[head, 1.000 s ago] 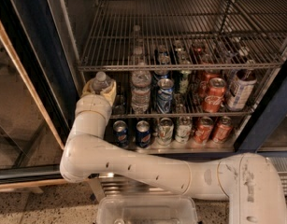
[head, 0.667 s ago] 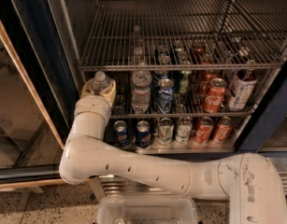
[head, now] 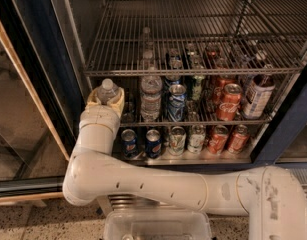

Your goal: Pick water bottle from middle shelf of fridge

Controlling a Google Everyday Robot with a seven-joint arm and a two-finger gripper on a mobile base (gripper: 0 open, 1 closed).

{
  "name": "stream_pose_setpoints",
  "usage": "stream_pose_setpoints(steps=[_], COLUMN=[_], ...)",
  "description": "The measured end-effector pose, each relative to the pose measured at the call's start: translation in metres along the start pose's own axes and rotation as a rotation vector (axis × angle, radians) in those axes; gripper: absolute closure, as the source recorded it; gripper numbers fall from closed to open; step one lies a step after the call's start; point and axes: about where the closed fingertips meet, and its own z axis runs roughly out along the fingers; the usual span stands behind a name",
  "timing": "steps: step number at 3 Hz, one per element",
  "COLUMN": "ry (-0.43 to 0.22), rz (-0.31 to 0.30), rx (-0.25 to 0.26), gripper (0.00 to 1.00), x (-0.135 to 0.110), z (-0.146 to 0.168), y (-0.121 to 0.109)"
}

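Observation:
A small clear water bottle [head: 107, 91] with a pale cap stands upright between the cream fingers [head: 119, 103] of my gripper [head: 106, 103], at the left end of the middle shelf [head: 203, 122] of the fridge [head: 39, 59]. The gripper is shut on the bottle, and its body below the shoulder is hidden by the fingers. I cannot tell whether the bottle rests on the rack or hangs just above it. A second, taller water bottle [head: 151, 97] stands on the same shelf, just right of the gripper. My white arm [head: 143, 181] bends up from the lower right.
Soda cans fill the middle shelf, among them a blue can [head: 176, 103] and a red can [head: 228, 102], and more cans line the bottom shelf [head: 178, 140]. The upper rack [head: 193, 72] sits close above. The open glass door [head: 13, 134] is left; a clear plastic bin [head: 158, 225] lies below.

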Motion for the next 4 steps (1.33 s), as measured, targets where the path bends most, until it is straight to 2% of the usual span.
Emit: stream_pose_setpoints(steps=[1,2,3,4], ry=[0.002,-0.027,-0.078,-0.149], rz=[-0.025,-0.043,-0.040,-0.011], rx=[-0.020,-0.026,-0.027,-0.032], gripper=[1.00,1.00,1.00,1.00], x=[-0.016,-0.033,-0.054,-0.075], z=[-0.032,-0.055,-0.075,-0.095], y=[-0.010,-0.018,-0.029,-0.038])
